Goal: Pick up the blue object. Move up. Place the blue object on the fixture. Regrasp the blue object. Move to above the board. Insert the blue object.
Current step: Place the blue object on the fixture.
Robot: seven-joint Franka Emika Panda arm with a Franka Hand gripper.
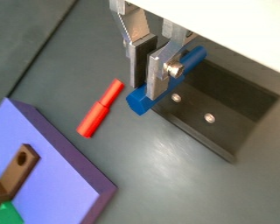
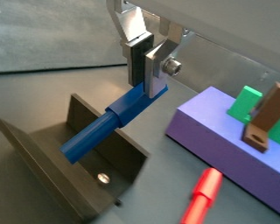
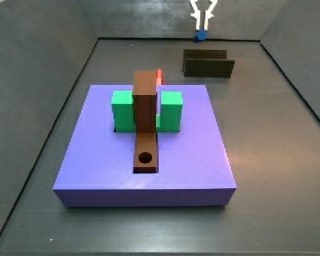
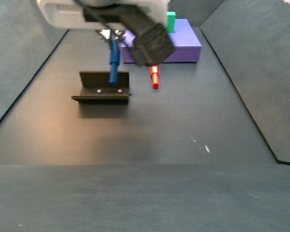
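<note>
Blue object (image 2: 113, 127) clamped in jaws of gripper (image 2: 150, 63), held in air above fixture (image 2: 60, 162).

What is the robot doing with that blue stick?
The robot's gripper is shut on the blue object, a slim peg. The peg hangs tilted in the air above the dark fixture. A red peg lies loose on the floor beside it. The lavender board, with its green block and brown bar, sits apart.

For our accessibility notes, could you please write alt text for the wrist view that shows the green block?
The gripper holds a blue peg slanting in the air above the dark fixture. Beside it lie a red peg and the lavender board.
</note>
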